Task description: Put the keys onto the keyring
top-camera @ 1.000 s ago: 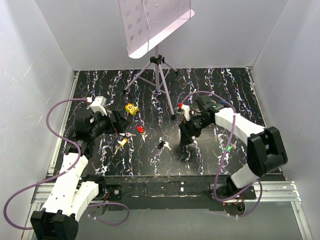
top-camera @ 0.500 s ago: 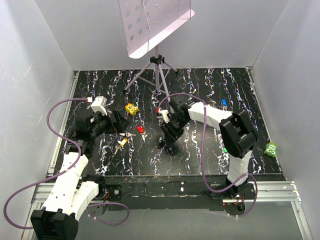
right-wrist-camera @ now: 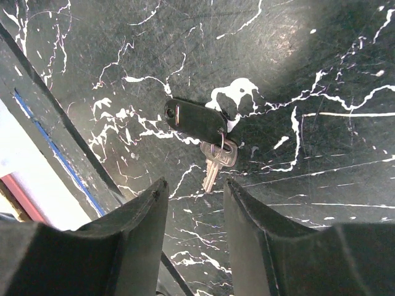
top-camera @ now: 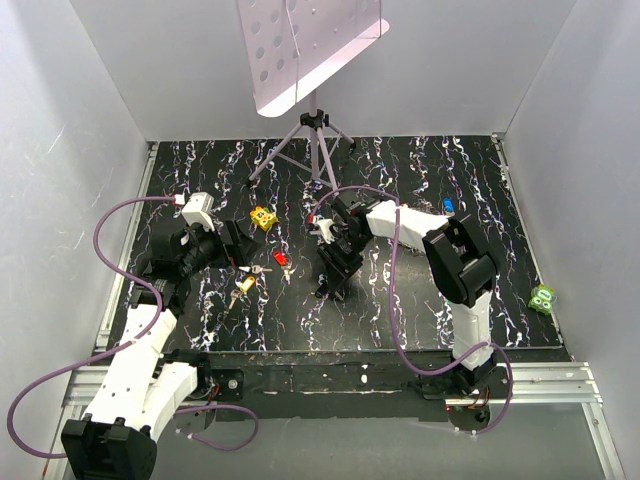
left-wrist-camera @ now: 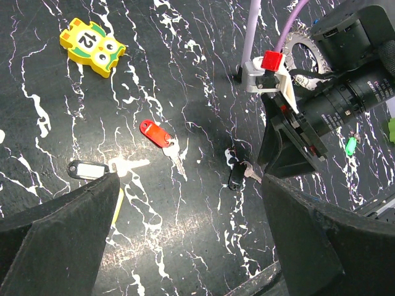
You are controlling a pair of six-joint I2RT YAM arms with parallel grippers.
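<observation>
A black-headed key (right-wrist-camera: pixel 196 120) lies flat on the marbled table, its silver blade pointing at my right gripper (right-wrist-camera: pixel 194 185). That gripper hovers just short of it, jaws partly apart with nothing between them. The left wrist view shows the same black key (left-wrist-camera: pixel 236 172) beside the right gripper (left-wrist-camera: pixel 281 157). A red key (left-wrist-camera: pixel 155 134) and a second black-tagged key (left-wrist-camera: pixel 86 168) lie near my left gripper (left-wrist-camera: pixel 190 185), which is wide open and empty. The toothed keyring (left-wrist-camera: pixel 302 46) peeks out behind the right arm. A green key (left-wrist-camera: pixel 350 146) and a blue key (top-camera: pixel 448 206) lie further right.
A yellow owl block (top-camera: pixel 263 218) sits at the back left, and a green one (top-camera: pixel 542 298) at the far right. A tripod stand (top-camera: pixel 316 150) with a perforated panel rises at the back centre. The right arm's purple cable (left-wrist-camera: pixel 253 24) loops over the table.
My right arm has swung left across the table to the black key, and its jaws have narrowed. The left arm has not moved.
</observation>
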